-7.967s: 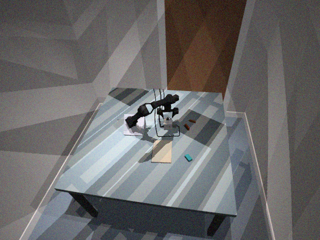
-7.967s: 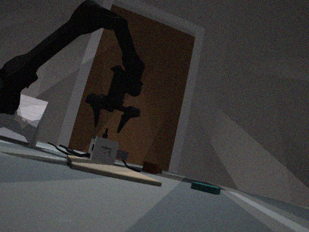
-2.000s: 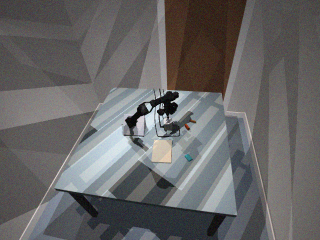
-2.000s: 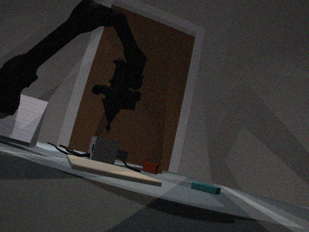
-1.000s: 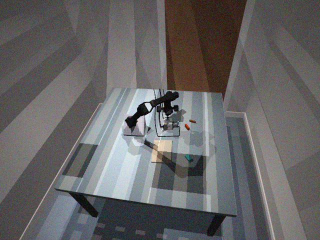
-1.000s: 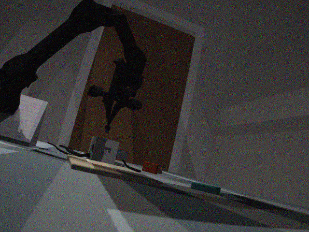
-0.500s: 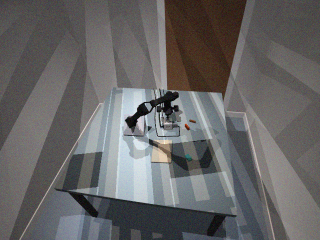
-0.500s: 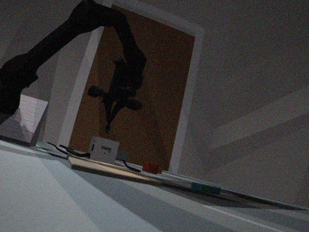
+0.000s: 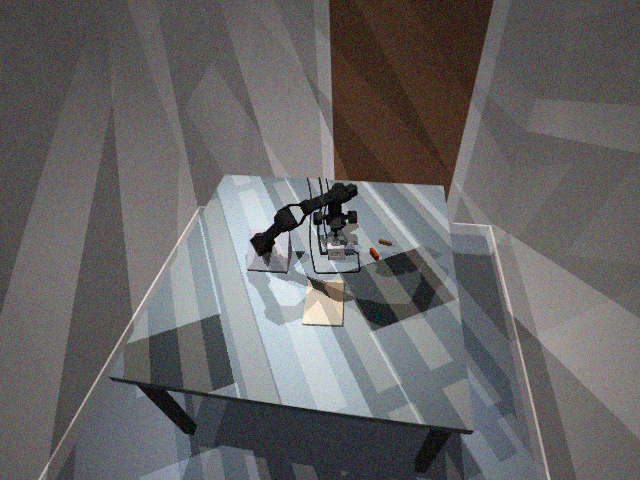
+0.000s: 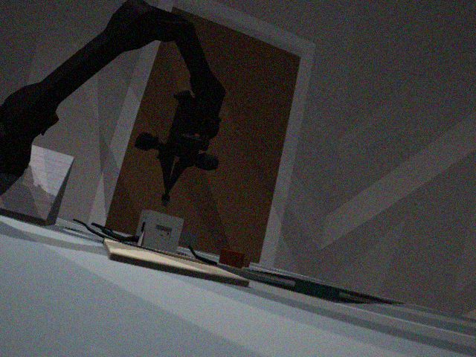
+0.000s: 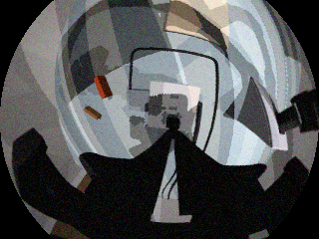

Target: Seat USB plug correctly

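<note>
Gripper (image 10: 166,198) pinching the USB plug (image 11: 171,121) clear above the power cube (image 10: 161,230); misaligned or unflipped descent would jam it again or shove the cube.

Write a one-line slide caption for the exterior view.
Hand, shut on the USB plug, hangs just above the power cube; a board and an orange block lie nearby.

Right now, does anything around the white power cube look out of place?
Yes. The small dark USB plug is out of its socket, pinched in the black gripper above the white power cube. Nothing looks spilled or knocked over.
</note>
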Available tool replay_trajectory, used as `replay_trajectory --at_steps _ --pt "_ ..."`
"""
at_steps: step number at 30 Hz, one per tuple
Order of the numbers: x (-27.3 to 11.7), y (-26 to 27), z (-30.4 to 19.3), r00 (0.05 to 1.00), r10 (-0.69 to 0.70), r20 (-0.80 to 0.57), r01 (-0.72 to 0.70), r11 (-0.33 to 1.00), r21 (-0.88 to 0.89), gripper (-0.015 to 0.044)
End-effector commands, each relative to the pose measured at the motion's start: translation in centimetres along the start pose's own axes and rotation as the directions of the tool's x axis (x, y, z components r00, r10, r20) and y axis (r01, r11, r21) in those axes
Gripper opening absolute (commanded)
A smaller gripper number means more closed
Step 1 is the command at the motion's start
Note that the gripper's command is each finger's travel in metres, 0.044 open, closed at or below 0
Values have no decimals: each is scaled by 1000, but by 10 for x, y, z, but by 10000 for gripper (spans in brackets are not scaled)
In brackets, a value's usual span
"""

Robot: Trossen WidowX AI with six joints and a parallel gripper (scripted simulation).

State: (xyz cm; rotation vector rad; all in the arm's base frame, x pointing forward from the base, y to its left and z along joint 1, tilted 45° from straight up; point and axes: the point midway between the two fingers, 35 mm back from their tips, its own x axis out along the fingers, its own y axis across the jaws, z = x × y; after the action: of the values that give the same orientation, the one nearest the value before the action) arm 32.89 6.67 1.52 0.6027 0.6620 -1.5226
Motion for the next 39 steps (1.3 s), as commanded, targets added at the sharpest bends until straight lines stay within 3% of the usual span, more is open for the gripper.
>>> replay_trajectory --at_steps 1,39 --pt "0 0 -1 1000 -2 -7 2 1000 -3 0" --pt "5 0 -4 1000 -2 -28 2 1000 0 0"
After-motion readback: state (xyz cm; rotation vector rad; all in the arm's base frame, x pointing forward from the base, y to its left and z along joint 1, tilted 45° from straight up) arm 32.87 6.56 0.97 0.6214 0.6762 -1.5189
